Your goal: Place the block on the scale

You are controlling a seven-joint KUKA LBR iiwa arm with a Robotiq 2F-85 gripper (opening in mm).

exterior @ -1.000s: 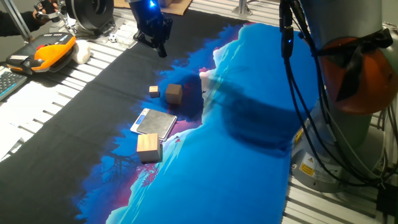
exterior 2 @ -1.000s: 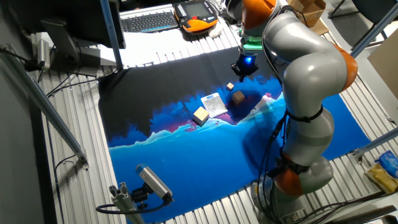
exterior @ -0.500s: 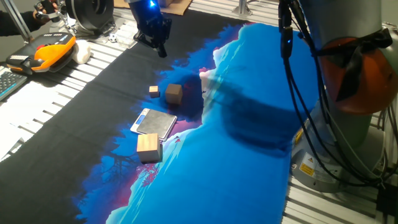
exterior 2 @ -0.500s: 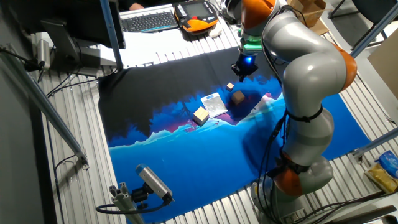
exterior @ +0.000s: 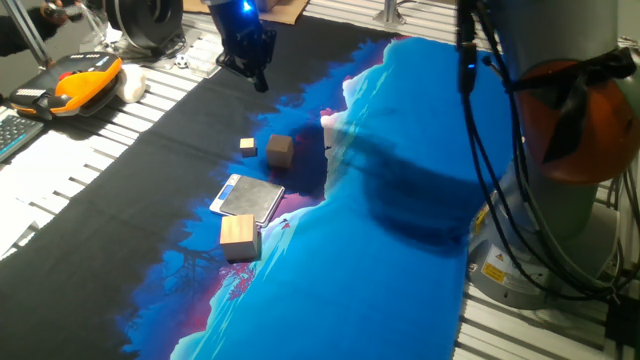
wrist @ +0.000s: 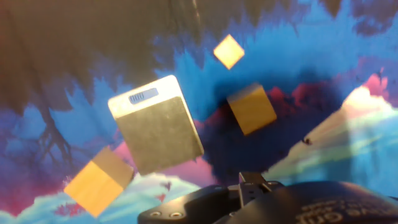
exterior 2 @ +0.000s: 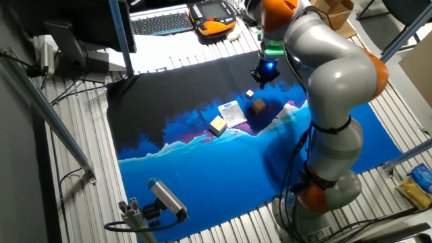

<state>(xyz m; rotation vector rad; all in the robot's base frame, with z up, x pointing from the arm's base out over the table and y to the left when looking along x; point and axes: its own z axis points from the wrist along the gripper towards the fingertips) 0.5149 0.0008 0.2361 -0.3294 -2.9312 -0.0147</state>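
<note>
The block is a mid-sized tan wooden cube resting on the dark cloth, also seen in the other fixed view and in the hand view. The scale lies flat just in front of it, dark grey top with a white strip; it also shows in the other fixed view and the hand view. My gripper hangs in the air well above and behind the block, holding nothing; it also shows in the other fixed view. Its fingers are too small and dark to read, and the hand view shows only part of them.
A tiny tan block lies beside the block. A larger tan block sits at the scale's near end. A blue-and-black cloth covers the table. An orange pendant and a keyboard lie off the cloth.
</note>
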